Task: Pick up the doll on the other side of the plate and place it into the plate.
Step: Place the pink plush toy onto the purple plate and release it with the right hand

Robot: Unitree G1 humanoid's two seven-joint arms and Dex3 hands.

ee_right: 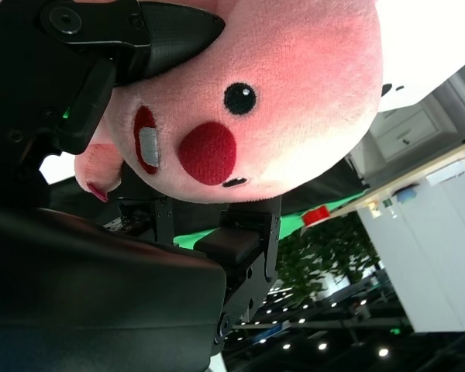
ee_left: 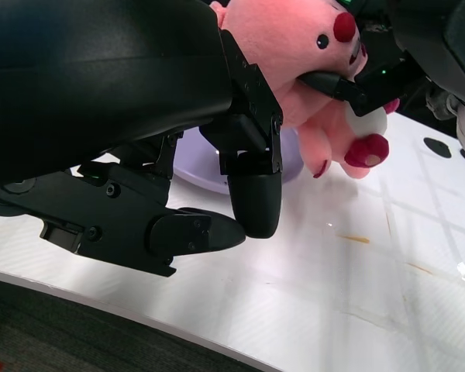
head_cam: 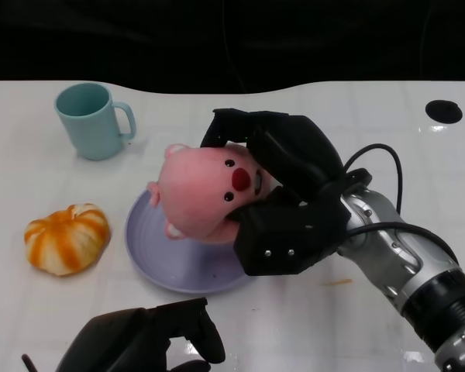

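On the table there is one pink doll [head_cam: 205, 194], one lilac plate [head_cam: 151, 256], one teal mug [head_cam: 89, 120] and one orange bread bun. Two black hands are visible: one right hand [head_cam: 283, 194] and one left hand [head_cam: 143, 341].

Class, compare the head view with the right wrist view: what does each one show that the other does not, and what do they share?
Of the two, only the head view shows the purple plate, the teal mug, the orange bread bun and the left hand low at the near edge.

Only the right wrist view shows the room behind: white cabinets and green plants.

Both show the pink doll held in the right hand, its red nose and dark eyes visible.
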